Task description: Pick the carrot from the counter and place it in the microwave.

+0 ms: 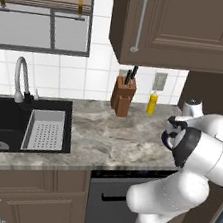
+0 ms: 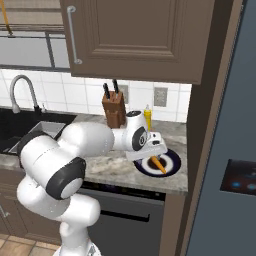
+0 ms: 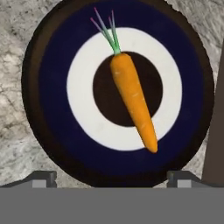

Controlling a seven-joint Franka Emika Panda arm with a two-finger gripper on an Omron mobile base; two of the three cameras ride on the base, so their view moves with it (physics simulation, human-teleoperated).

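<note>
**Claw over the carrot, nothing picked yet**

Your claw (image 2: 156, 153) hangs above the carrot (image 3: 133, 99), spread wide with nothing between its tips. In the hand view the two dark tips sit far apart at the bottom edge, one at each side, and the carrot lies between them and further up the picture, untouched.

Where the carrot is: flat on a round plate (image 3: 52, 131) with dark blue and white rings and a dark centre. The plate sits on the marbled surface (image 1: 114, 139), at its far right end, hard by a tall brown panel. The carrot lies slantwise across the plate's centre, green stub toward the top of the hand view, thin tip toward the lower right. From the right base view you see it as an orange sliver just under the claw.

Other landmarks, for bearings: a knife block (image 1: 123, 96) and a yellow bottle (image 1: 152, 103) stand back by the tiled wall, well apart from the plate. The black sink (image 1: 10, 124) is at the far left of the surface.

Progress, as I judge it: early. You're lined up over the carrot and that is all. Still to do: lower, close on the carrot, lift, carry it to the microwave, set it inside, let go.

Watch the slant of the carrot. The tips should close across its width, not along its length.
</note>
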